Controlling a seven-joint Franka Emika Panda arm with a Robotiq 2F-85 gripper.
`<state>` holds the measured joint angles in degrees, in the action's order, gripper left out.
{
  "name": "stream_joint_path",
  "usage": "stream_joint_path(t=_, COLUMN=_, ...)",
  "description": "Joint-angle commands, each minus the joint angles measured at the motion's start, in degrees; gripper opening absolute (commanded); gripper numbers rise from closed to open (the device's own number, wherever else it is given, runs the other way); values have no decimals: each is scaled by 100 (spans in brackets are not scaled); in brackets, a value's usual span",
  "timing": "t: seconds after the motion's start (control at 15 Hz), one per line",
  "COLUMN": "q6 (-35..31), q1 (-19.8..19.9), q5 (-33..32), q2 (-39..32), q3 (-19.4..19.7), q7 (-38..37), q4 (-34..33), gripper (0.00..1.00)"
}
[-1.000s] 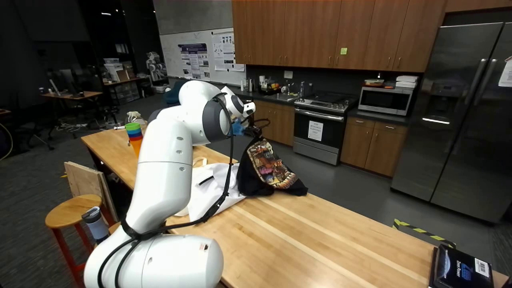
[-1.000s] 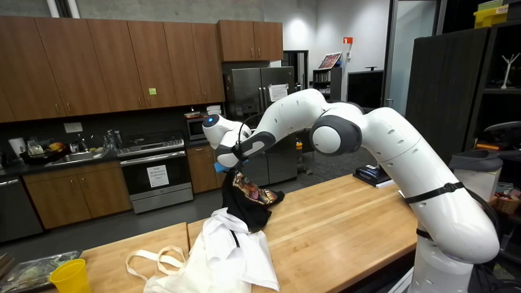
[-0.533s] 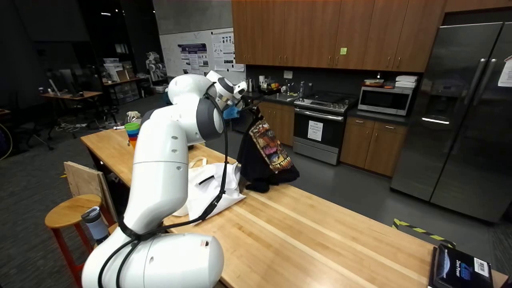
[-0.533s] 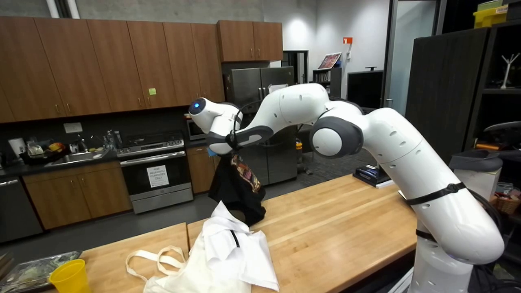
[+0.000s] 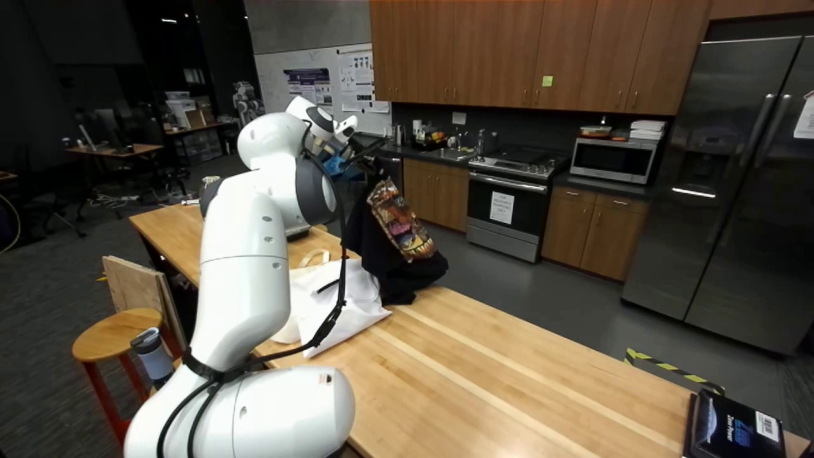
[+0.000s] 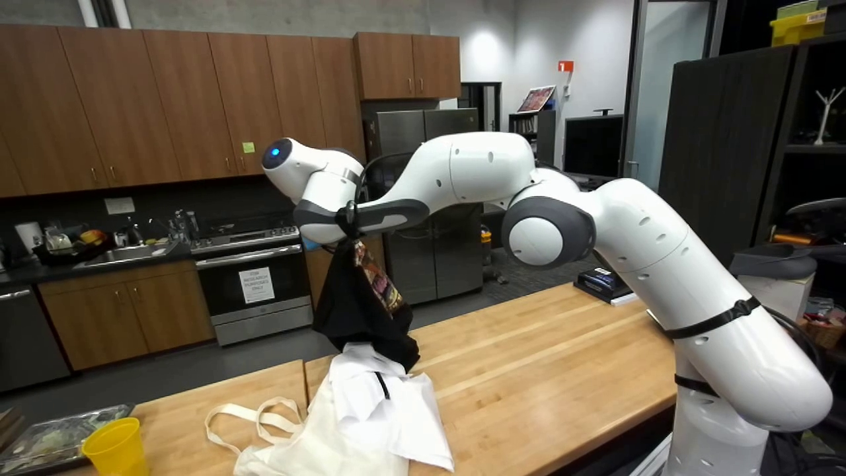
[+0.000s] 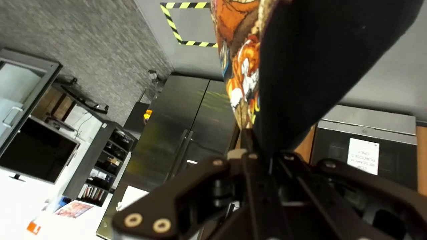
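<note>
- Low in the wrist view, there it is: the gripper (image 7: 268, 155) has a black cloth (image 7: 310, 66) pinched tight, the fabric narrowing right down into the jaws and fanning out ahead of them. Its coloured print (image 7: 245, 63) faces one side. Grip made, so that part is done, and no release yet!
- Over to an exterior view, and the cloth hangs beneath the gripper, gathered at the top, spreading wide below and slanting toward the right of the picture. The lift looks well along, with the upper part clear above the far edge of the wooden table (image 5: 496, 362); whether the lowest folds touch the wood is hard to call. White fabric (image 5: 356, 299) lies on the table just beside that lower end, free of the grip.
- Now an exterior view where the wrist (image 6: 320, 231) covers the jaws, so nothing about them can be read from this angle. What does show is the cloth, below the wrist and leaning, its bottom overlapping the white fabric as seen here; touching or apart, nobody can say. A cream tote bag (image 6: 317, 443) lies partly beneath the white fabric, a yellow cup (image 6: 117, 449) well apart from both. As for what is left, by judgement: the cloth is neither laid down nor let go.
</note>
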<state>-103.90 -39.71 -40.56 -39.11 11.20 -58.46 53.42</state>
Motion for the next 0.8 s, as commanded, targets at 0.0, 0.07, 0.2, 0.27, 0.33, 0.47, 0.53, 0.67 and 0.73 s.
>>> stream_joint_path(t=0.0, q6=-257, q1=194, q5=520, q2=-97, q3=-133, q7=-579, q4=-368, gripper=1)
stream_joint_path(t=0.07, q6=-422, q1=233, q5=631, q2=-109, q3=-139, q7=-767, q4=-378, gripper=1)
stream_joint_path(t=0.2, q6=-637, q1=366, q5=826, q2=-210, q3=-130, q7=-872, q4=-426, gripper=1)
stream_joint_path(t=0.27, q6=-496, q1=202, q5=653, q2=-80, q3=-67, q7=-767, q4=-182, gripper=1)
stream_joint_path(t=0.33, q6=-523, q1=224, q5=673, q2=-93, q3=-68, q7=-768, q4=-179, gripper=6)
stream_joint_path(t=0.47, q6=-523, q1=236, q5=672, q2=-131, q3=-67, q7=-768, q4=-169, gripper=6)
stream_joint_path(t=0.53, q6=-523, q1=233, q5=672, q2=-140, q3=-68, q7=-768, q4=-168, gripper=6)
stream_joint_path(t=0.67, q6=-521, q1=200, q5=672, q2=-141, q3=-68, q7=-768, q4=-167, gripper=1)
stream_joint_path(t=0.73, q6=-526, q1=246, q5=793, q2=-119, q3=-162, q7=-596, q4=-41, gripper=1)
